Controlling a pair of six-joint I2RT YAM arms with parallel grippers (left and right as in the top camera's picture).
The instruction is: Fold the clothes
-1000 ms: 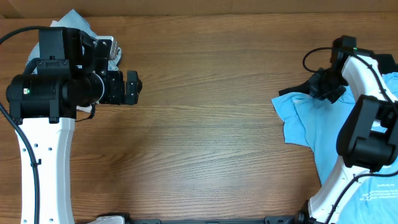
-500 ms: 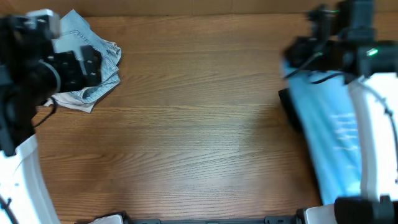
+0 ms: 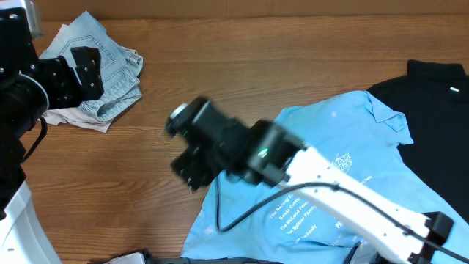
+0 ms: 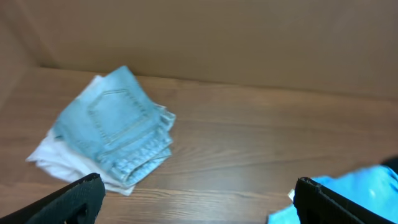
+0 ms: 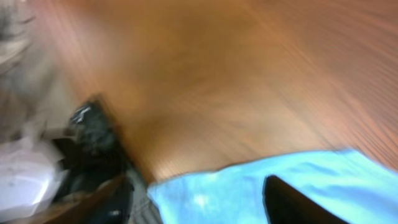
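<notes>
Bench (image 3: 242, 88): brown wood grain; it carries all the clothes.
Left claw (image 4: 198, 184): released. My two fingers (image 4: 81, 194) stand wide apart at the bottom corners of the wrist view, and nothing is between them, only bare bench.
Left claw place: far-left side of the bench, high above it.
Right claw (image 3: 192, 163): released, as far as I can see. Both views of it are very blurred, but in the wrist view its two dark fingers (image 5: 283, 199) are apart. An edge of blue cloth shows across the gap between them.
Right arm (image 3: 344, 198): it reaches from the near-right corner, over the T-shirt (image 3: 344, 139), to the middle of the bench.
T-shirt: sky-blue, spread open on the right half of the bench, with white lettering (image 3: 293, 213) on the near part. Its left edge shows beside my right claw; I cannot tell if they touch.
Black garment (image 3: 432, 103): flat in the far-right corner, and a sleeve side of the T-shirt lies against it.
Denim shorts: pale, folded, in the far-left corner, on top of the pale cloth (image 3: 73, 117).
Pale cloth: beige-white, it sticks out under the shorts on the near side.
</notes>
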